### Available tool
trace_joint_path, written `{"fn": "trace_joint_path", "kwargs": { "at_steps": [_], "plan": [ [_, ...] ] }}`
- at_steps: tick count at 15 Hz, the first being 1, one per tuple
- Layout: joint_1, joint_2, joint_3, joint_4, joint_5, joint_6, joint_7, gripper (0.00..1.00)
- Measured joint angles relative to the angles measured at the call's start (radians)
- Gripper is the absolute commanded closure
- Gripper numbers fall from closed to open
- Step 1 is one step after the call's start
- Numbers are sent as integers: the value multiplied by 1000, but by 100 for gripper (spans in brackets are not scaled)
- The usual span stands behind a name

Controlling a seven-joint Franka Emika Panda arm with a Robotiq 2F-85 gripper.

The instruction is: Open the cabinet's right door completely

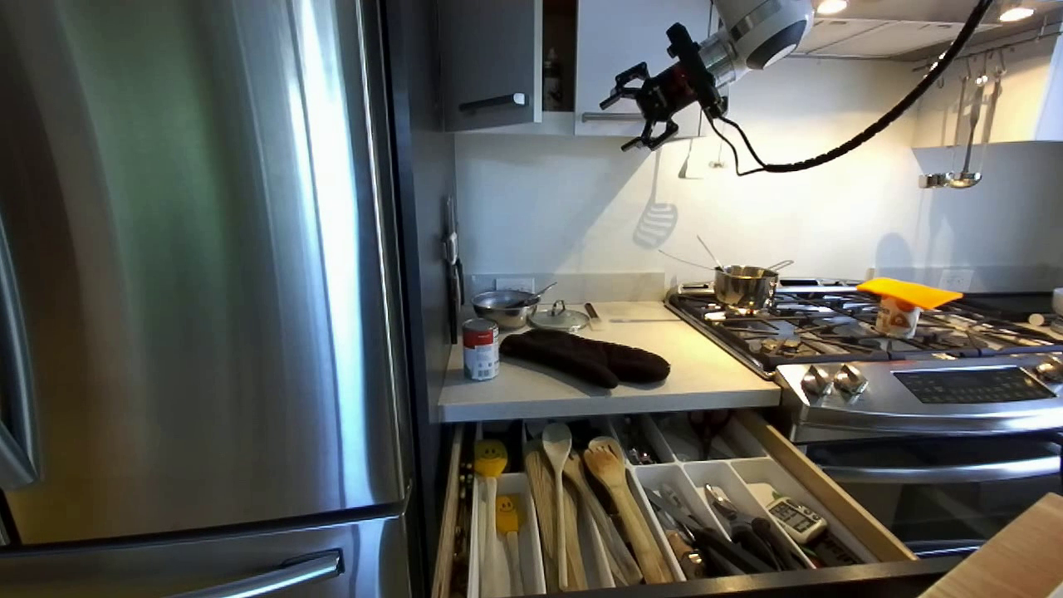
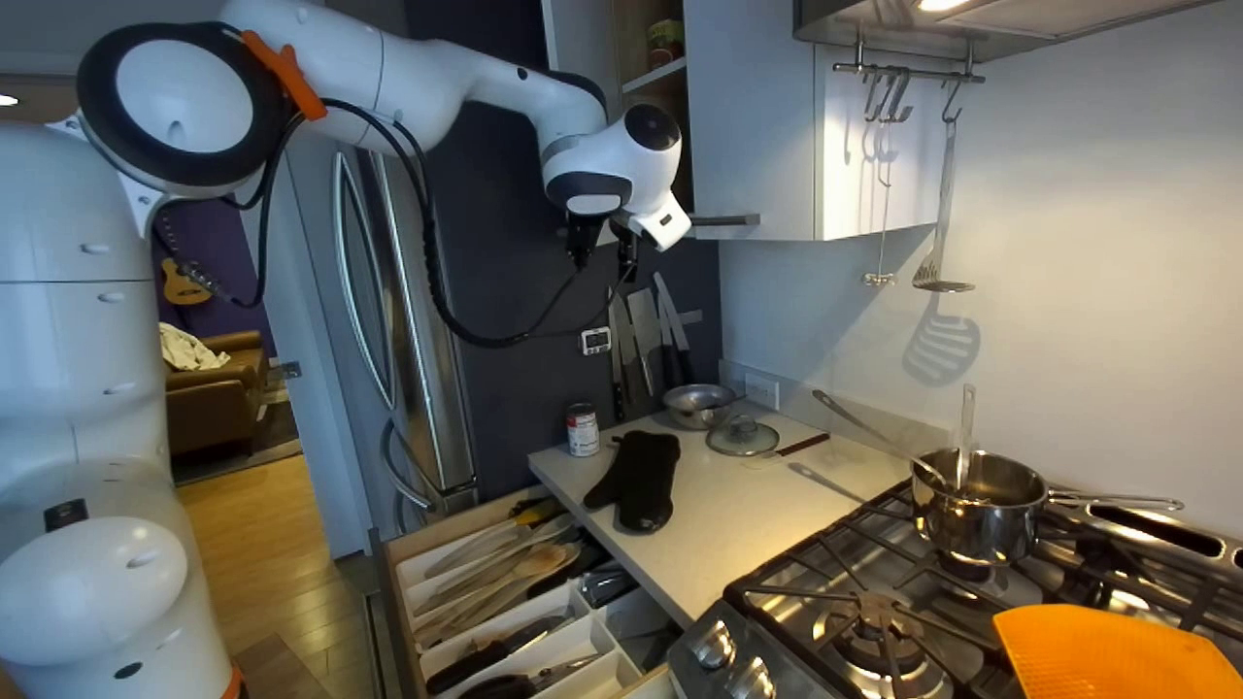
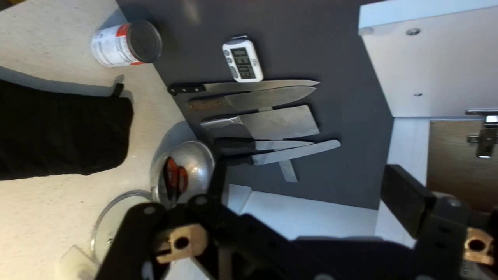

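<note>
The cabinet (image 1: 558,62) is above the counter, its dark inside showing between the doors; it also shows in an exterior view (image 2: 662,73). The right door (image 1: 627,50), pale grey, looks shut or nearly so, also in an exterior view (image 2: 753,116). Its bar handle (image 1: 610,116) is at the lower edge. The darker left door (image 1: 490,62) stands ajar; its inner face (image 3: 432,70) shows in the wrist view. My gripper (image 1: 619,124) is open and empty, in front of the right door near its handle. In the wrist view the fingers (image 3: 311,186) are wide apart. Contact cannot be told.
A steel fridge (image 1: 208,249) stands beside the cabinet. Knives (image 3: 272,120) hang on the dark side wall. A can (image 1: 481,349), a black mitt (image 1: 581,357) and a bowl (image 2: 699,406) are on the counter below. An open utensil drawer (image 1: 814,490) juts out. The stove (image 2: 874,621) holds a pot (image 2: 981,505).
</note>
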Motion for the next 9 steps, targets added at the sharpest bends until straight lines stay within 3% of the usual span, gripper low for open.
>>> {"fn": "trace_joint_path", "kwargs": {
  "at_steps": [9],
  "plan": [
    [-3,63,11,14,643,116,-446,0]
  ]
}}
